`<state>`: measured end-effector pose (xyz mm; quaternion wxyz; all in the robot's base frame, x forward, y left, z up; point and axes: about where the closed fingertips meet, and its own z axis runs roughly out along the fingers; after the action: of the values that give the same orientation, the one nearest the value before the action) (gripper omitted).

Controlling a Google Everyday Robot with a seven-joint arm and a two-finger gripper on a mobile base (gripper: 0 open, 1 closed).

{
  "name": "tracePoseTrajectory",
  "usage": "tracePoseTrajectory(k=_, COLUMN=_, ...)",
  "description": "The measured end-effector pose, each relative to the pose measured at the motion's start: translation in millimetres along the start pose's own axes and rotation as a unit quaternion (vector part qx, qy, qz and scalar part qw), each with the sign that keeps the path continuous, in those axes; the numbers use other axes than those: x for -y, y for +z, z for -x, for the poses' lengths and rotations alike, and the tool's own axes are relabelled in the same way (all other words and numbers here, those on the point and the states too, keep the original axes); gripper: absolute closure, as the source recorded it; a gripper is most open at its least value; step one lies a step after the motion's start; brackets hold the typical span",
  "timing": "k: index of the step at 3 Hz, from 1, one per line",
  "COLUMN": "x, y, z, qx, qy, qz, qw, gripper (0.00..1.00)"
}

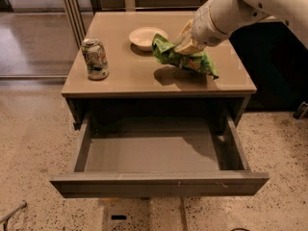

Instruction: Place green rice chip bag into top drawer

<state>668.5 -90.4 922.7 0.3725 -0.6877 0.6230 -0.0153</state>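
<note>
The green rice chip bag (pixel 180 57) is a crumpled bright-green foil bag held in the air above the right half of the table, casting a shadow on the top. My gripper (pixel 185 43) comes in from the upper right on a white arm and is shut on the bag's upper edge. The top drawer (pixel 159 183) is pulled fully open below the table, its grey inside bare, its flat front panel nearest the camera.
A green-and-white drink can (pixel 95 58) stands on the table's left side. A white bowl (pixel 147 37) sits at the back middle, just left of the bag. The tan table top (pixel 120 76) ends above the drawer. Speckled floor surrounds the table.
</note>
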Motion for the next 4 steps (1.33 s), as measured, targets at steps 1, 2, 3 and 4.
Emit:
tracePoseTrajectory(k=1, x=-7, y=-1, z=6, qx=0.004, qy=-0.012, qz=0.007, qw=0.9999, gripper=1.0)
tracePoseTrajectory(k=2, x=-27, y=-19, z=20, qx=0.013, qy=-0.026, qz=0.006, qw=0.9996, gripper=1.0)
tracePoseTrajectory(k=3, x=-72, y=-62, z=46, qx=0.018, qy=-0.034, qz=0.01, qw=0.9992, gripper=1.0)
tracePoseTrajectory(k=4, x=-114, y=-108, z=69, qx=0.02, qy=-0.028, qz=0.021, qw=0.9992, gripper=1.0)
